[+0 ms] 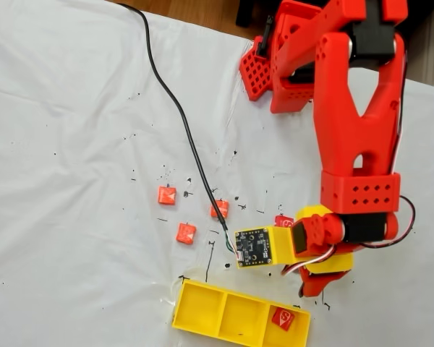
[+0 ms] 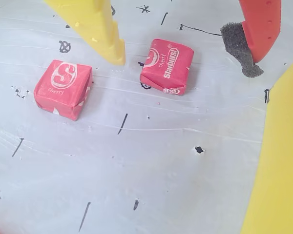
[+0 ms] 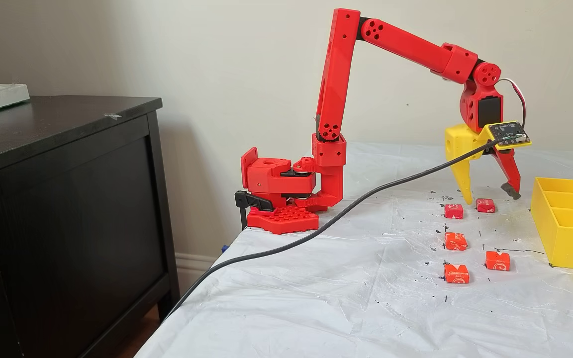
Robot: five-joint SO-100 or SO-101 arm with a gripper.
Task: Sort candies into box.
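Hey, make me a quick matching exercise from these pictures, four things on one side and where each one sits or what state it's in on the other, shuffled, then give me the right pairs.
Things:
1. gripper
2. box
3. black cable
4. candy showing a big white S

Places or states:
A. runs across the white sheet to the wrist camera board
B. open, hanging above two candies
C. holds one candy in an end compartment
D. on the sheet, outside the yellow finger in the wrist view

Pairs: 1-B, 2-C, 3-A, 4-D

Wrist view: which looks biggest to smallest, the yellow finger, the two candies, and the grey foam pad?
1. Yellow finger, though it is cut off by the frame.
2. The two candies, about alike.
3. Foam pad.
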